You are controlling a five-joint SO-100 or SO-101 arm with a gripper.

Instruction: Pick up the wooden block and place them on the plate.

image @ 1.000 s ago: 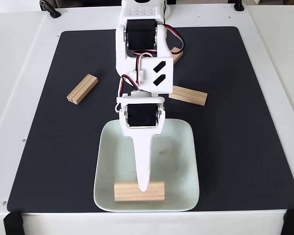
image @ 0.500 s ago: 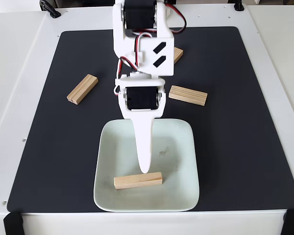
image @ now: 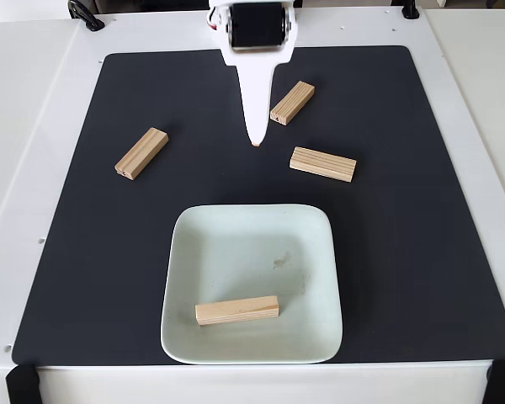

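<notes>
White desk [image: 34, 126], black mat [image: 421, 210]. One block [image: 236, 310] lies on plate [image: 320, 252]; three blocks [image: 141, 153] left on mat. Gripper [image: 255, 139] empty above mat, jaw spread unclear.

The white arm comes in from the far edge of the surface, near the middle. Its black motor box sits at the top of the fixed view. The gripper [image: 255, 139] points down toward the near edge. It looks like one long white finger getting thin at the tip. It holds nothing. Whether its jaws are apart cannot be told.
</notes>
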